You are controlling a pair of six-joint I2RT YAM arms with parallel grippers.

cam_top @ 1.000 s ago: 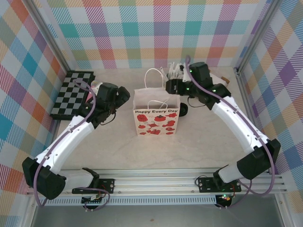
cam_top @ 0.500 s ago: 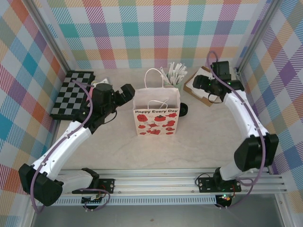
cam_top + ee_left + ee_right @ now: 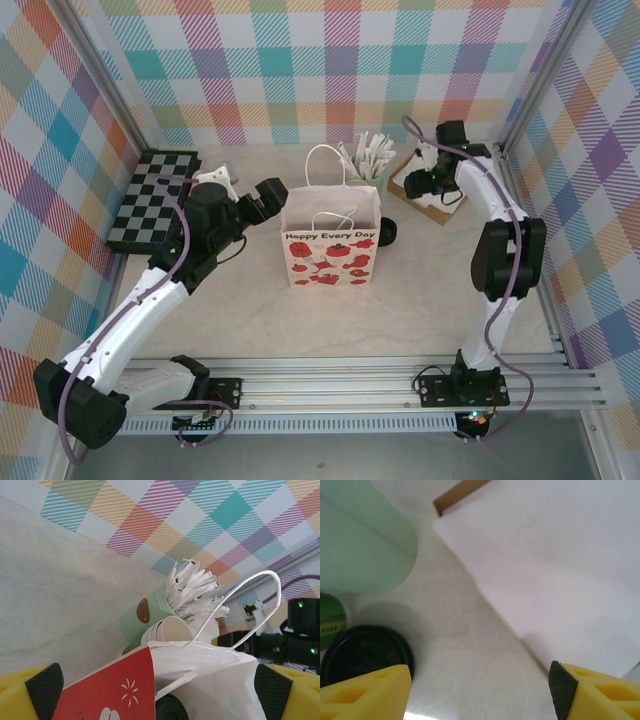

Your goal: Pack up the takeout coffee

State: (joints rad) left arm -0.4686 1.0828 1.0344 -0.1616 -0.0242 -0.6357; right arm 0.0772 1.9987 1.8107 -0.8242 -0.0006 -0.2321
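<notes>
The takeout coffee (image 3: 386,233) sits just behind the right edge of the red-and-white paper bag (image 3: 331,245); its black lid (image 3: 365,652) and a sliver of green cup show at the lower left of the right wrist view. My right gripper (image 3: 428,185) hovers open over bare table (image 3: 480,695), between the lid and a white sheet, with nothing between its fingers. Over at the bag's left top edge, my left gripper (image 3: 268,195) is wide open. In the left wrist view the bag's corner (image 3: 115,685) lies between its fingers (image 3: 45,685), and the black lid (image 3: 172,710) peeks out below.
A pale green cup of white cutlery (image 3: 370,160) and a stack of cream cups (image 3: 167,630) stand behind the bag. A brown tray (image 3: 402,186) with white paper (image 3: 560,555) lies at back right. A checkerboard (image 3: 155,200) lies at back left. Walls close in at the back and both sides.
My right arm swung from behind the bag, by the cutlery cup, out to the back right over the brown tray. The left gripper shifted slightly up along the bag's left edge.
</notes>
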